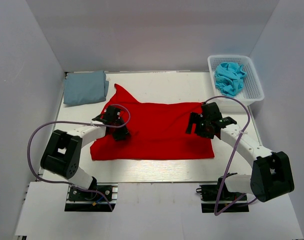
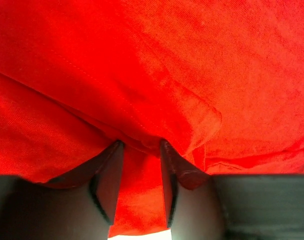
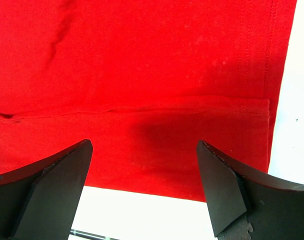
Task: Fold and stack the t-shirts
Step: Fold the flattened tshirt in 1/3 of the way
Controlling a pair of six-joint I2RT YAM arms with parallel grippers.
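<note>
The bright red t-shirt (image 1: 157, 130) lies spread over the middle of the table, one sleeve pointing to the back left. My left gripper (image 1: 114, 122) sits low on its left part. In the left wrist view its fingers stand apart, with a fold of the red t-shirt (image 2: 167, 60) draped over the tips and loose cloth lying in the gap at the left gripper (image 2: 140, 145). My right gripper (image 1: 199, 125) hovers wide open over the shirt's right side. The right wrist view shows the right gripper (image 3: 143, 145) empty above the red hem (image 3: 142, 65). A folded grey-blue t-shirt (image 1: 84, 87) rests at the back left.
A white mesh basket (image 1: 257, 92) at the back right holds a crumpled turquoise t-shirt (image 1: 229, 77). Grey walls close in the table on three sides. Bare white tabletop (image 3: 142, 210) shows along the red shirt's near edge.
</note>
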